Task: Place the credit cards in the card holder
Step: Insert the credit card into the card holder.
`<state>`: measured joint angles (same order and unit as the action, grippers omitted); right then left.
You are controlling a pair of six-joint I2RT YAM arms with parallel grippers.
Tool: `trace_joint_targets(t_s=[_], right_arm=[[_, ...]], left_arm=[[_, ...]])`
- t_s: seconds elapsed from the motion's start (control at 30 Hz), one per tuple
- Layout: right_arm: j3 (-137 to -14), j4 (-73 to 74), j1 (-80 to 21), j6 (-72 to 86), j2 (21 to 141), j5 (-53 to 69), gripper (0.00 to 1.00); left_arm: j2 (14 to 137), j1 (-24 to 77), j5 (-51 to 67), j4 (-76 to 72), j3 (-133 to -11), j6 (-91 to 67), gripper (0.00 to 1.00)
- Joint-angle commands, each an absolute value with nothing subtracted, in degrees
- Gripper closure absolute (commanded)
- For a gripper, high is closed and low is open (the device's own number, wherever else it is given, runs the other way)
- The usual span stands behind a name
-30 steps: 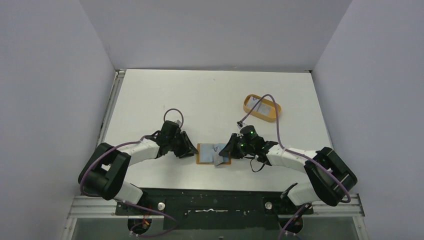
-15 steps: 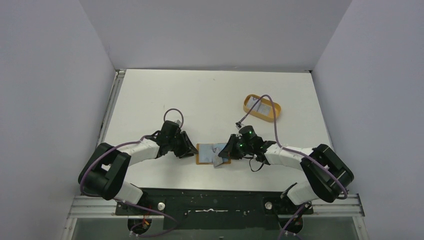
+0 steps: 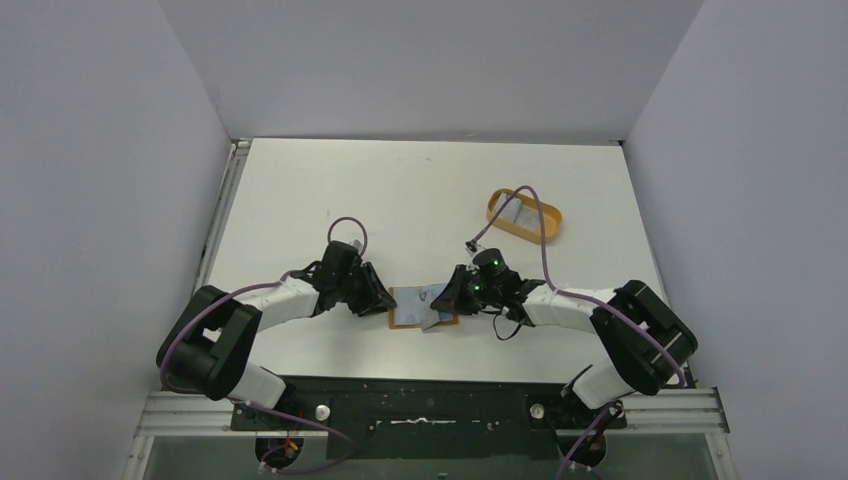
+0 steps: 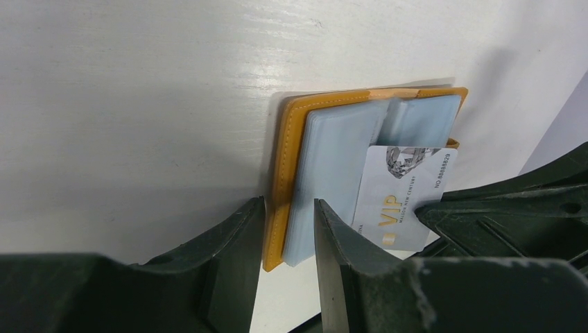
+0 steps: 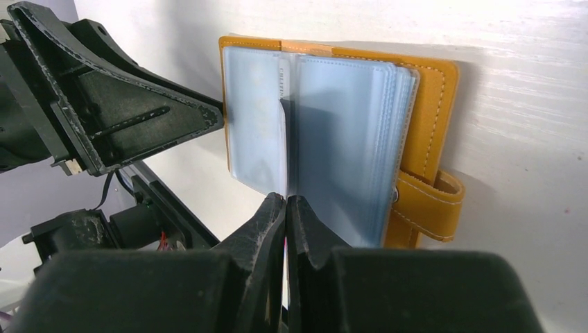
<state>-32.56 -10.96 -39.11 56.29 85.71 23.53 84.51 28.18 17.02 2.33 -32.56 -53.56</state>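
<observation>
Bright even light, soft shadows, wrist foregrounds perhaps blurred

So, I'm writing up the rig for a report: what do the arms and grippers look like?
Both arms have white links with black joint housings. A purple cable loops along each, and green lights glow on the right wrist. The left gripper and right gripper have black, wedge-shaped plastic fingers.

White table [image 3: 420, 190]; orange oval tray [image 3: 546, 228] at far right, holding what may be a pale card.
</observation>
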Motion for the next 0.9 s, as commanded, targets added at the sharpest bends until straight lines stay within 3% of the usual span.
trace_joint_targets(t_s=[0.0, 0.87], right_arm=[[-34.57, -15.55, -39.65, 56.54, 86.97, 23.40, 1.00], [-34.92, -23.49, -39.73, 57.82, 92.34, 22.37, 1.00]], left_arm=[[86.21, 28.30, 16.06, 6.09, -31.81, -51.59, 0.69], [87.63, 28.30, 17.37, 5.33, -32.21, -51.15, 0.69]])
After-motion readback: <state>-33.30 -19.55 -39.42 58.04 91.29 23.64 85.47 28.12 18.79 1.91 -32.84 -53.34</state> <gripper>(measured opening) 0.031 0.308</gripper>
